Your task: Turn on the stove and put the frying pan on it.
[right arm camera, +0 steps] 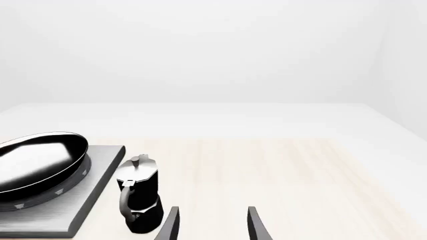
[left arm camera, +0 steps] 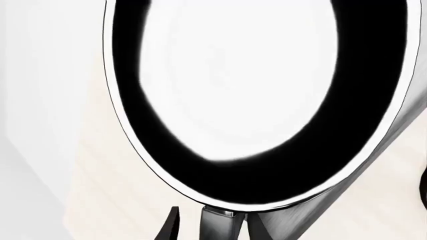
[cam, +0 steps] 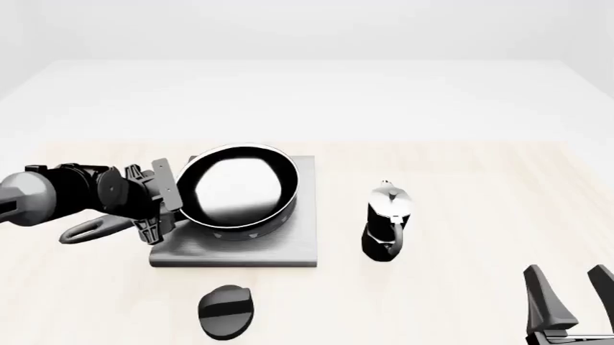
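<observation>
the frying pan [cam: 238,185] sat on the stove [cam: 287,244], over the slab's left and far part, its pale reflective inside facing up and its rim tipped a little. in the front view the pan hid the burner almost wholly. its long dark looped handle [cam: 91,230] ran out to the left, past the stove's edge and over the table [cam: 461,187].

the left gripper [cam: 158,198] was at the pan's left rim, where the handle joins the bowl. in the left wrist view the pan [left arm camera: 253,100] filled nearly the whole picture, with the handle's root [left arm camera: 220,222] lying between the two dark fingers [left arm camera: 172,225]. the fingers stood on either side of the handle, but i could not tell whether they pressed on it or stood just clear of it.

the black oval knob [cam: 224,312] lay on the table near the stove's front edge, apart from the slab and toward its left end. the moka pot [cam: 387,221] stood upright just to the right of the stove, not touching it; the right wrist view showed it [right arm camera: 139,192] beside the slab's edge [right arm camera: 87,205], with the pan [right arm camera: 40,162] on top.

the right gripper [cam: 566,298] was low at the near right of the table, well away from everything. its fingers [right arm camera: 257,225] were spread apart with nothing between them.
</observation>
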